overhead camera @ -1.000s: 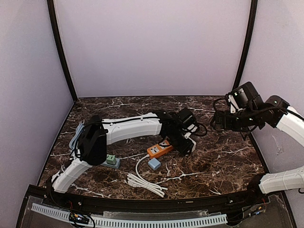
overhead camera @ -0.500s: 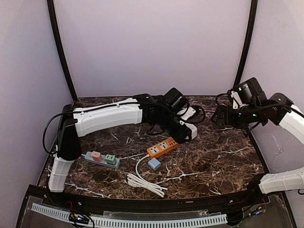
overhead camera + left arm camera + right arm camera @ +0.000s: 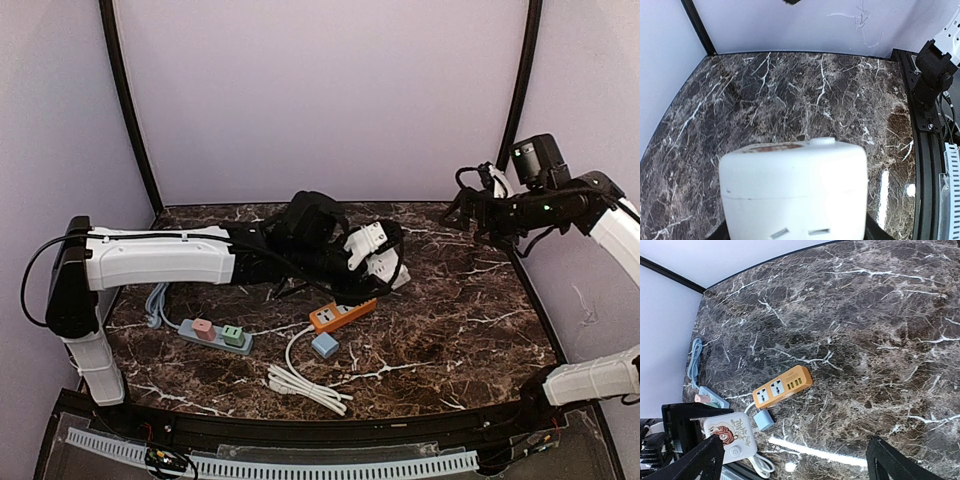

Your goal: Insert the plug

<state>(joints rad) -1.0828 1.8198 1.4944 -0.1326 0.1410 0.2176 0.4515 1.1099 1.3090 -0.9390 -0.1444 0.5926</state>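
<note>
No lettering is legible; marks on the white socket cube (image 3: 732,437) are blurred.

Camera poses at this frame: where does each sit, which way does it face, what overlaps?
Top external: above, behind the bases, looking down over the table; left arm, right arm in view.
Left wrist: on the left claw, facing across the marble; gripped white socket block fills the foreground.
Right wrist: raised high, tilted down at the table; open right claw at bottom corners.
Shared: top and right wrist both show the orange strip and blue plug.
</note>
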